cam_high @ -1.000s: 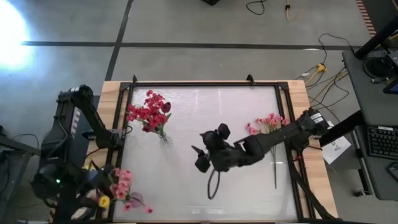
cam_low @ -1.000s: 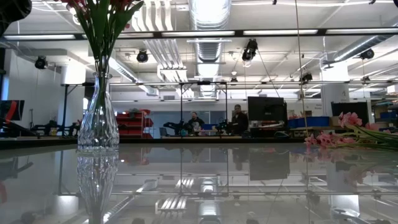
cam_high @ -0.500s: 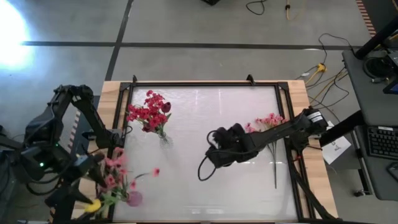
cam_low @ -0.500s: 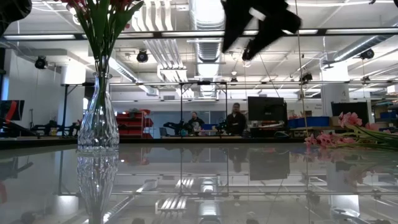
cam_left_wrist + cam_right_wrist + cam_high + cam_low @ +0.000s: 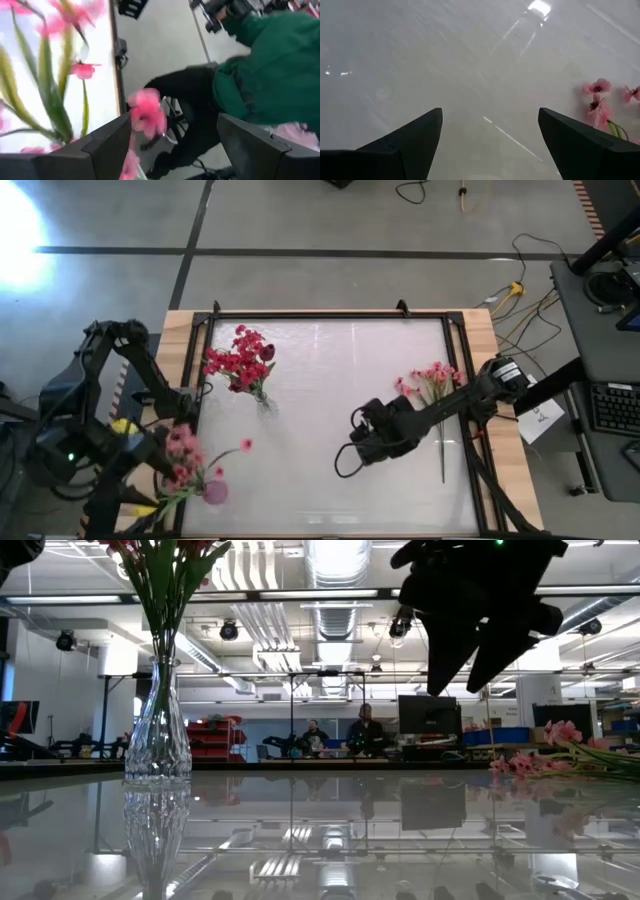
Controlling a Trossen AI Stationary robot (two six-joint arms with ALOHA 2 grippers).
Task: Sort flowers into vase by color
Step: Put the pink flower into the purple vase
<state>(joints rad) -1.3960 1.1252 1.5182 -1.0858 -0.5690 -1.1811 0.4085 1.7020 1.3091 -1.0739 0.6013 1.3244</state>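
A clear glass vase (image 5: pixel 265 405) stands upright on its base on the table's left half and holds the red blossom sprays (image 5: pixel 238 360); it also shows in the low view (image 5: pixel 158 740). A pink spray (image 5: pixel 428 378) lies flat near the right edge, its stem (image 5: pixel 442 455) running toward the near edge. More pink blossoms (image 5: pixel 185 460) with green stems stand at the near left corner, by a pinkish round vessel (image 5: pixel 215 492). My left gripper (image 5: pixel 173 117) is open among them, with one pink blossom (image 5: pixel 146 112) between its fingers. My right gripper (image 5: pixel 358 448) is open, up in the air left of the lying spray. My left gripper stands with its fingers far apart on either side of a pink blossom (image 5: pixel 146 112) and beside green stems (image 5: pixel 50 95). I cannot tell whether a finger touches them.
A dark frame (image 5: pixel 320 315) borders the glossy white table top. A person in a green top (image 5: pixel 270 65) is close behind the left arm. Cables and a desk with a keyboard (image 5: pixel 610 405) lie beyond the right edge. People sit far off in the room (image 5: pixel 365 730).
My right gripper has moved toward the table's right and near edges and down, closer to the lying pink spray, and has come into the low view. My left arm has shifted at the near left corner. The pink blossoms there have swung, one now reaching out over the table.
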